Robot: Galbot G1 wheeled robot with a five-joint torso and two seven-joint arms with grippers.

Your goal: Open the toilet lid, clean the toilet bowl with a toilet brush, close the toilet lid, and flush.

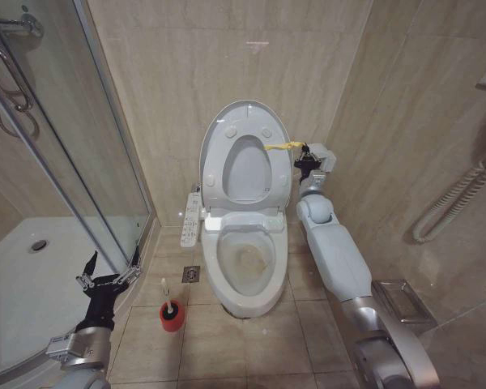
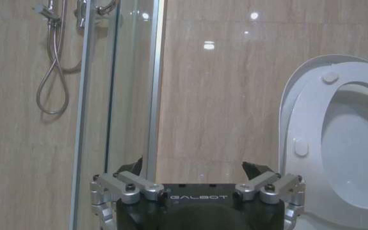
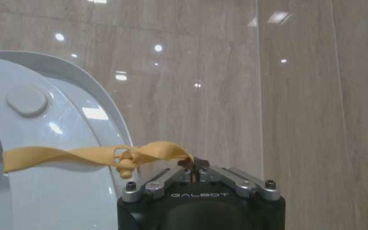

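Nearest, the left gripper hovers with jaws spread above the floor beside the shower door, short of the toilet brush standing in its red cup. Beyond, the stained toilet bowl lies exposed. Farthest, the right gripper is pinched on the yellow strap, holding the toilet lid upright against the wall; opening looks finished, so next comes releasing the strap and fetching the brush.

You see a glossy white plastic lid raised over a smooth, shiny ceramic bowl. Polished beige stone-look tiles reflect the lights; floor tiles look duller. Shower glass sits in bright metal framing. The yellow strap looks like smooth, flexible rubber.
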